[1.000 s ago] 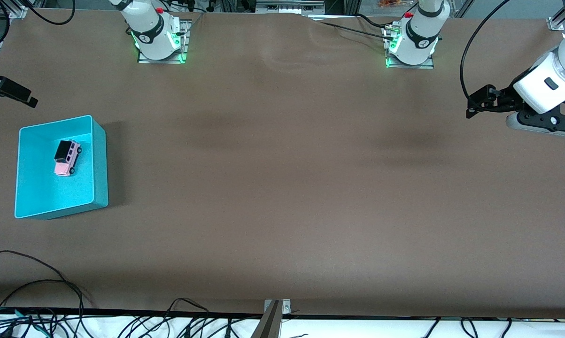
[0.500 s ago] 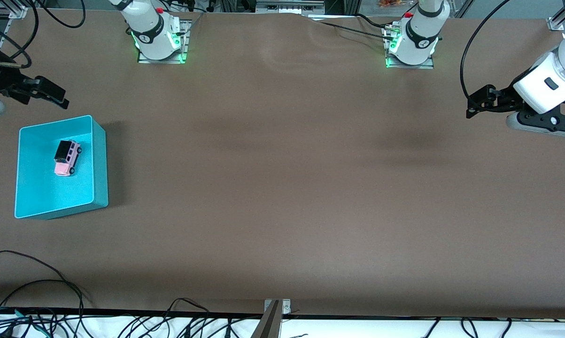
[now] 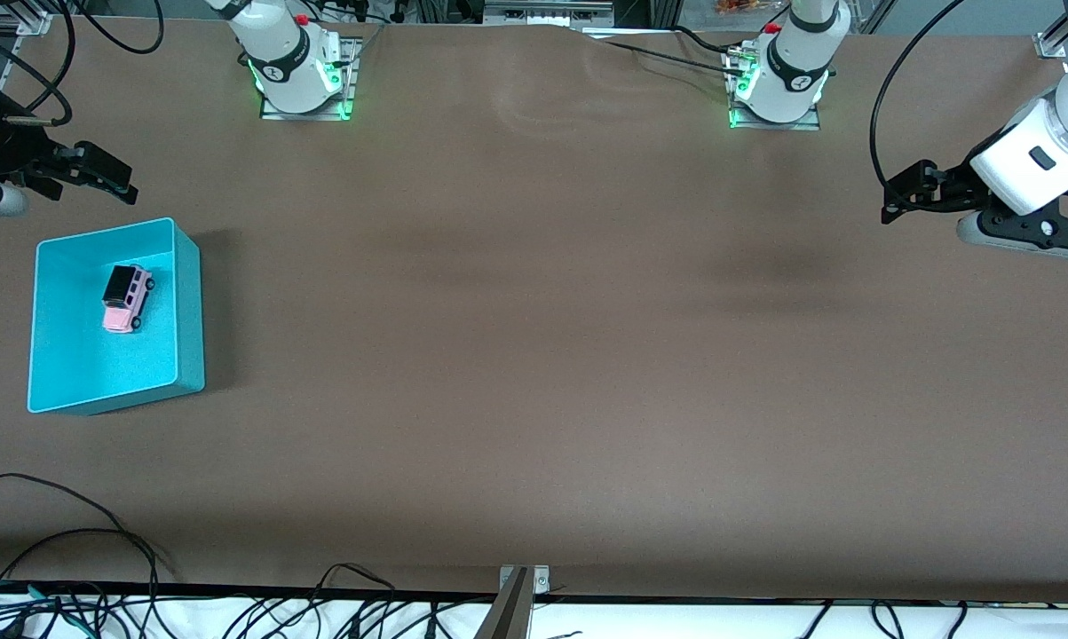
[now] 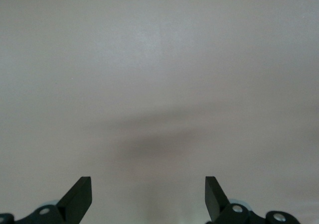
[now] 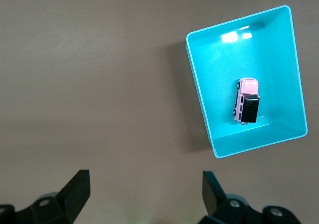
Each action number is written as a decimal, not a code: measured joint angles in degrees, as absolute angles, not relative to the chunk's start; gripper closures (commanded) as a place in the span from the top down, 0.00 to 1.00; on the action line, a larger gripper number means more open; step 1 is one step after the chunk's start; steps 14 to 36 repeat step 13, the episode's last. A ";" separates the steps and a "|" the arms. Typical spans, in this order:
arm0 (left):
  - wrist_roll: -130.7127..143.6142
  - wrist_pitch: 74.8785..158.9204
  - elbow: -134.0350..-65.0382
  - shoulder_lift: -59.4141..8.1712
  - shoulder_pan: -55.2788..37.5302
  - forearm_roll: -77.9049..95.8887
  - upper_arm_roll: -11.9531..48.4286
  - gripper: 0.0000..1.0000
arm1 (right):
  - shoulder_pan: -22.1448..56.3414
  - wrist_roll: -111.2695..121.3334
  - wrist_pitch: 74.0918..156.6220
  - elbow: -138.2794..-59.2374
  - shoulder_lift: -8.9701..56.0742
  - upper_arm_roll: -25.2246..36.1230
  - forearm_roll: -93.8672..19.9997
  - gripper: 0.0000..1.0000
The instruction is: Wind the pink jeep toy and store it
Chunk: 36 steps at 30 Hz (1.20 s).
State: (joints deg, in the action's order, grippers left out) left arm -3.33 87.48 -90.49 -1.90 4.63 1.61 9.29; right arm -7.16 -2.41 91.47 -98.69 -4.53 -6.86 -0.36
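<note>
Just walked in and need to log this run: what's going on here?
Nothing is being handled right now. The pink jeep toy sits on its wheels inside the teal bin at the right arm's end of the table. The right pincer hangs open over bare table beside the bin. The left pincer waits open at the left arm's end.

Even overhead light falls on the brown table [image 3: 534,355], with soft dim shadow bands across its middle. Under the left gripper [image 4: 148,196] a blurred shadow smears the washed-out surface. Ahead of the right gripper [image 5: 144,194], glare glints on the teal bin [image 5: 202,104]'s inner wall.
</note>
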 measured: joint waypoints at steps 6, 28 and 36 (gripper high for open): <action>-3.33 87.48 -90.49 -1.90 4.63 1.61 9.29 1.00 | -7.17 -2.23 91.30 -98.69 -4.39 -6.71 -0.36 1.00; -3.33 87.48 -90.49 -1.90 4.63 1.61 9.29 1.00 | -7.16 -2.14 91.14 -98.69 -4.36 -6.72 -0.36 1.00; -3.33 87.48 -90.49 -1.90 4.63 1.61 9.29 1.00 | -7.16 -2.14 91.14 -98.69 -4.36 -6.72 -0.36 1.00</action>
